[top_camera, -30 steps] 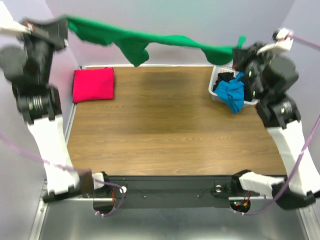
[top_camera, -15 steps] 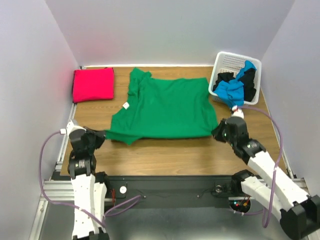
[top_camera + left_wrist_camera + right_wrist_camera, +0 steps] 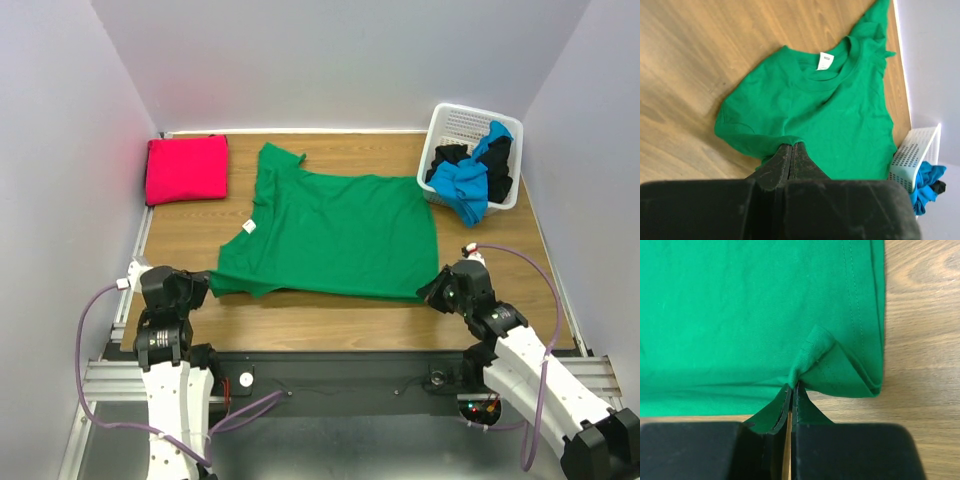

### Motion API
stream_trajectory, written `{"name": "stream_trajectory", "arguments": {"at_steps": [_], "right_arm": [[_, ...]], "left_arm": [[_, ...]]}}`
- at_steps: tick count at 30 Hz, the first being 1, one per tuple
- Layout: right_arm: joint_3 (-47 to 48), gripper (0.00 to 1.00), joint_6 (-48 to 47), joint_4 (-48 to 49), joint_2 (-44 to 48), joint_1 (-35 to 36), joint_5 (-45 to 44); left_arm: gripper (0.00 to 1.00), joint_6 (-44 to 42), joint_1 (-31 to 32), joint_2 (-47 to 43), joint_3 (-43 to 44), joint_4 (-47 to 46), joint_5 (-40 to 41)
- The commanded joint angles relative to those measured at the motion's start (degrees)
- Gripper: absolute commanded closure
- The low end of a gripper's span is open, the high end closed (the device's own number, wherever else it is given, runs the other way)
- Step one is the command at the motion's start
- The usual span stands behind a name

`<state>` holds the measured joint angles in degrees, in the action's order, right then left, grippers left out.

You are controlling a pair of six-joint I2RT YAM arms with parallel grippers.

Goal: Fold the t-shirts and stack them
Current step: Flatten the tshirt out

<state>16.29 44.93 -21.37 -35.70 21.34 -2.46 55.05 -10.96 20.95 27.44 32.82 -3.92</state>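
Since half a second earlier, both arms have drawn back toward their bases, dragging the green t-shirt nearer the front edge of the surface and pulling it flatter. Left end effector: clenched on a pinch of cloth at the near sleeve, the collar and label lying ahead of it. Right end effector: clenched on the near hem corner, which puckers into a small fold just ahead of the fingertips. Well beyond the left end effector, the magenta-red t-shirt lies folded, judged finished. Beyond the right end effector, the basket holds a blue t-shirt and a black t-shirt, both unfolded. Progress is judged early: one garment folded, one spread but unfolded, at least two waiting.
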Motion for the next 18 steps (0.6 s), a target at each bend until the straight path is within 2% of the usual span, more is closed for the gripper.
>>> {"name": "stream_trajectory", "arguments": {"at_steps": [1,13,15,18], "right_arm": [[0.1,1.00,2.5,1.2,0.0,-0.6,-0.5],[5.8,1.00,0.5,0.0,-1.1,-0.6,-2.7],[10.8,1.00,-1.5,-0.3,-1.6,-0.6,-3.2],[20.5,1.00,-5.5,-1.3,-2.9,-0.6,-3.1]], "left_arm": [[1.00,4.3,-0.1,-0.3,-0.4,2.2,5.2],[1.00,3.3,-0.1,1.0,0.3,-1.2,4.6],[1.00,1.6,-0.2,2.8,2.5,-4.2,4.2],[1.00,-2.2,-0.1,7.1,12.9,-5.7,2.8]]}}
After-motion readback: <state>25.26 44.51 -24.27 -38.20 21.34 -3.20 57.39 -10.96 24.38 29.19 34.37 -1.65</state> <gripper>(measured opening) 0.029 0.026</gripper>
